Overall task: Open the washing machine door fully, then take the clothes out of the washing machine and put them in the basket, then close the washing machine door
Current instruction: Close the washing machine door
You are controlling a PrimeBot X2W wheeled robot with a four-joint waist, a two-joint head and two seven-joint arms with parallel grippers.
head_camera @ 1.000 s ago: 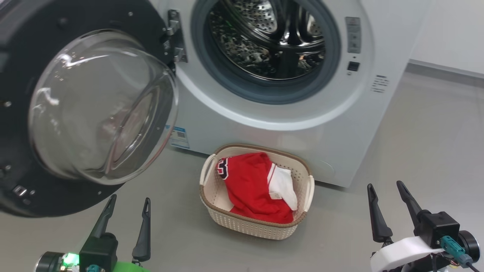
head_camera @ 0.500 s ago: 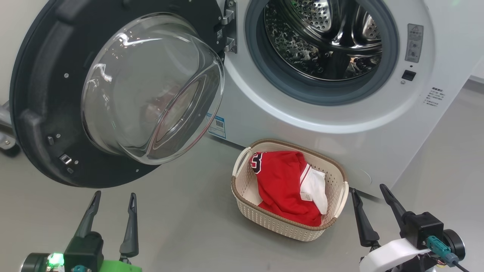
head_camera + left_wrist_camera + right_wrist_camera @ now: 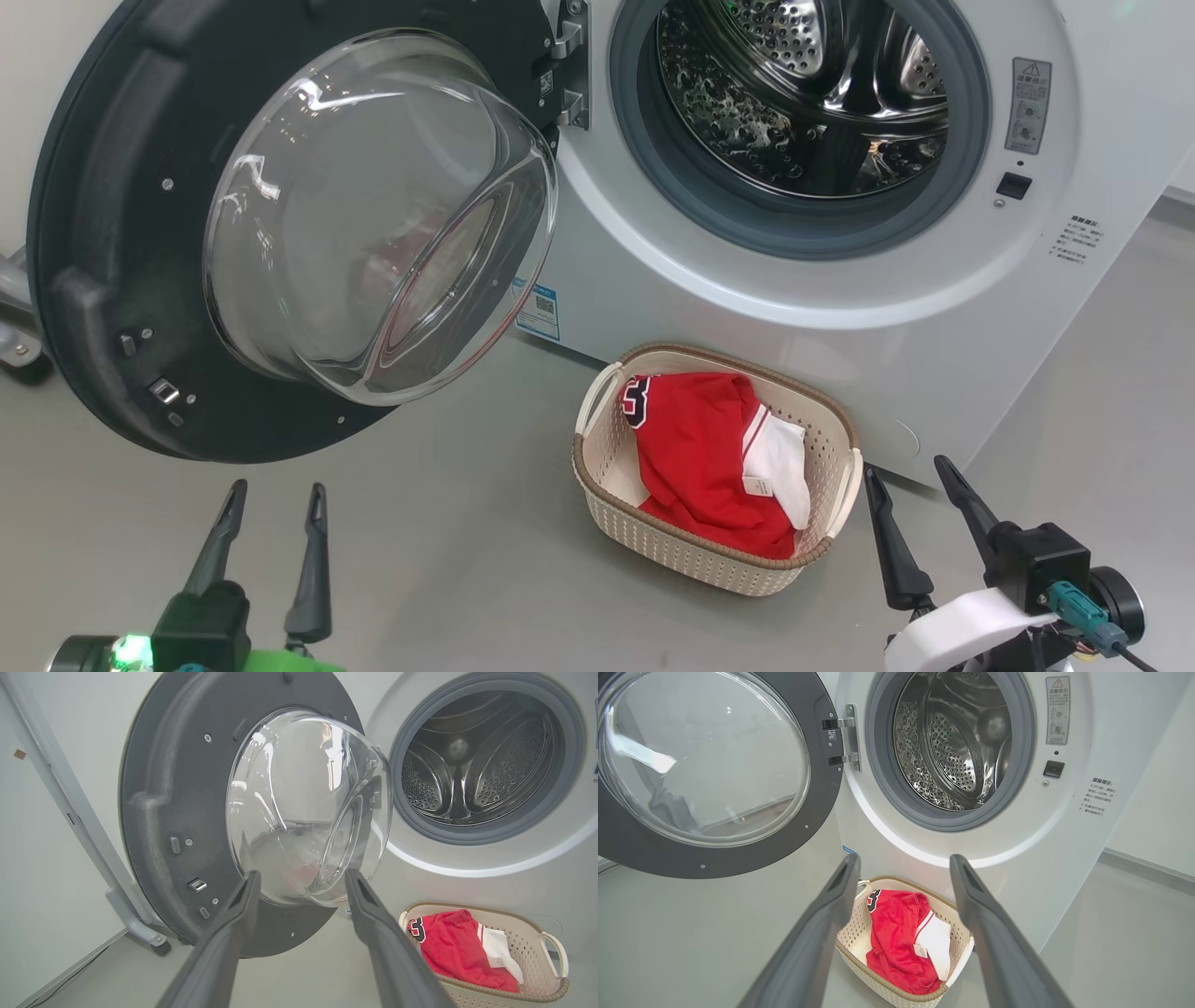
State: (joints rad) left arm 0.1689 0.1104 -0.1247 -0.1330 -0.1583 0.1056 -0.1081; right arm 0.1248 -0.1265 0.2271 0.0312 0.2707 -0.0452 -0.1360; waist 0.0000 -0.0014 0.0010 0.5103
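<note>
1. The left gripper (image 3: 277, 487) pointed forward, narrowly parted and empty; the glossy washing machine door (image 3: 112, 233) stood open beyond its fingertips.
2. The right gripper (image 3: 906, 467) gaped wider, empty; red clothes (image 3: 695, 448) lay in the perforated basket (image 3: 691, 563) beside its fingers.

Smooth grey floor (image 3: 448, 560): basket (image 3: 686, 553) on it, just in front of washing machine (image 3: 747, 317), also standing on floor. Pale frame foot (image 3: 140, 928) far left.
</note>
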